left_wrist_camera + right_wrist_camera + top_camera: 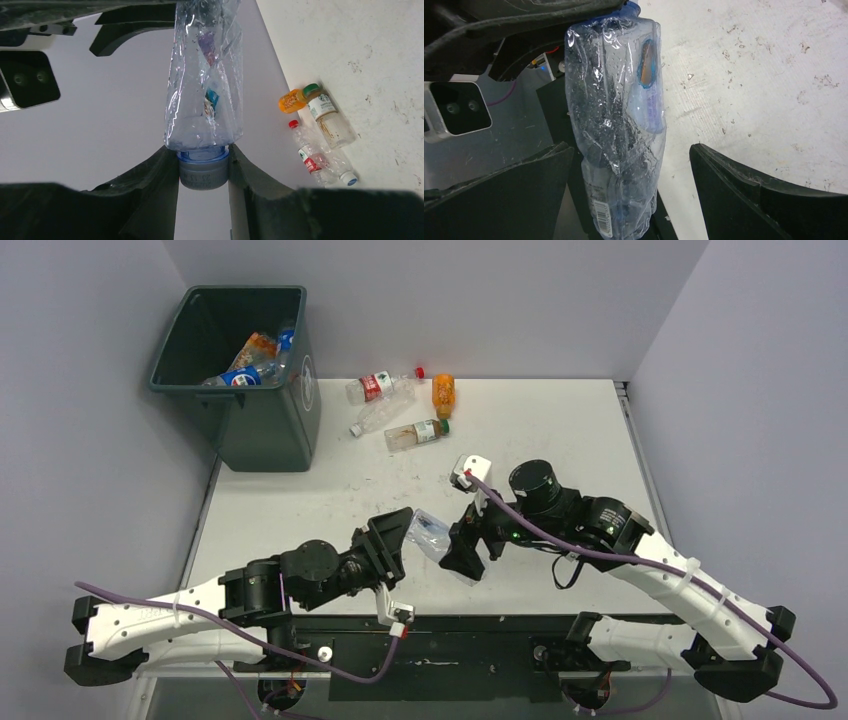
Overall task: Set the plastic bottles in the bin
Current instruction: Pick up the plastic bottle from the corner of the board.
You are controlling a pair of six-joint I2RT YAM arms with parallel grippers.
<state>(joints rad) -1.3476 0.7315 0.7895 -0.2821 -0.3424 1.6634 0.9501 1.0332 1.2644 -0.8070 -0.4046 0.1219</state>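
Left gripper clamped on blue cap of crushed clear bottle; right gripper jaws apart, straddling its body. Bin at 10 o'clock.

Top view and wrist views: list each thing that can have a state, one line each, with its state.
Crushed bottle, capped, held by its cap.
Left jaws, shut on the crushed bottle's cap.
Right jaws, open either side of the crushed bottle, not touching it.
Bin, open, with bottles inside.
Four loose bottles, capped, lying on the table.
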